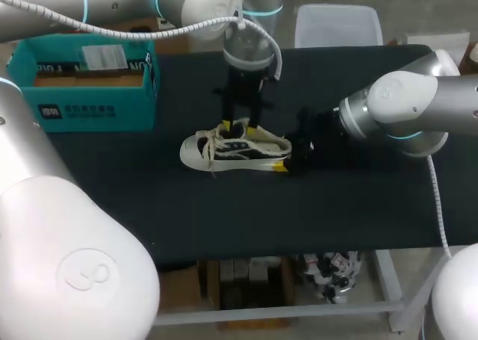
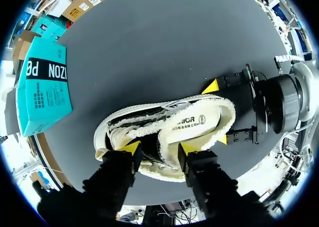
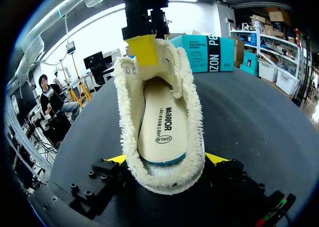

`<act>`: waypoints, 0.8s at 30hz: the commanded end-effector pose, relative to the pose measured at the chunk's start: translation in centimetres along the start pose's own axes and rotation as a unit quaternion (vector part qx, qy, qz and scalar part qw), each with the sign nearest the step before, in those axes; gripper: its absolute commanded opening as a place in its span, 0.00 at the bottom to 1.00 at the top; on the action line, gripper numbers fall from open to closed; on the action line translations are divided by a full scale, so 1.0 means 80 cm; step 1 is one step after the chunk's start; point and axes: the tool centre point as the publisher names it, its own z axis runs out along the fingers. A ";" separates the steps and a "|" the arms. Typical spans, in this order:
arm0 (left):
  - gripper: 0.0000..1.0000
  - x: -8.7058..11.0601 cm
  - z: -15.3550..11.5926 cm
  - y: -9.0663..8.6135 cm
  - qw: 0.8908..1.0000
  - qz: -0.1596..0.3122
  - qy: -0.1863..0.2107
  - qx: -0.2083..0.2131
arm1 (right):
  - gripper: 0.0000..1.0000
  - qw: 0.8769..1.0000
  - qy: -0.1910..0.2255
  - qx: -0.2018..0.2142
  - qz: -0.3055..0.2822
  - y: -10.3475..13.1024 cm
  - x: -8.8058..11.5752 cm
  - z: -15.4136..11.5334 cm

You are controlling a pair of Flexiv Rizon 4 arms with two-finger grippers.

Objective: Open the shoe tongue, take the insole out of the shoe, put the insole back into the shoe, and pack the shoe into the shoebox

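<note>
A white and black sneaker (image 1: 235,149) lies on its sole mid-table, toe to the left. Its cream insole (image 2: 192,127) (image 3: 162,132) sits inside the fleece-lined opening. My left gripper (image 1: 240,127) (image 2: 160,147) comes down from above, closing on the tongue near the laces; one yellow fingertip (image 3: 144,50) presses the tongue's top. My right gripper (image 1: 285,155) (image 3: 166,158) stands at the heel, a yellow tip touching each side of it. The teal shoebox (image 1: 89,86) (image 2: 42,87) stands open at the back left.
The dark table top (image 1: 224,220) stretches wide in front of the shoe and between shoe and shoebox. My right arm's wrist (image 2: 279,105) lies low behind the heel. The table's front edge runs well below the shoe in the head view.
</note>
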 end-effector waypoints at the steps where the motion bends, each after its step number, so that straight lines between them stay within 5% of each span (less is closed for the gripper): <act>1: 0.00 -0.019 -0.006 0.016 1.000 -0.008 0.016 0.016 | 0.00 1.000 0.001 -0.002 0.000 -0.006 -0.004 0.003; 9: 0.00 -0.051 -0.006 0.027 0.999 -0.026 0.040 0.022 | 0.00 1.000 0.001 -0.002 0.000 -0.006 -0.004 0.003; 24: 0.00 -0.146 -0.011 0.050 0.981 -0.086 0.164 0.064 | 0.00 1.000 0.001 -0.002 0.000 -0.006 -0.004 0.003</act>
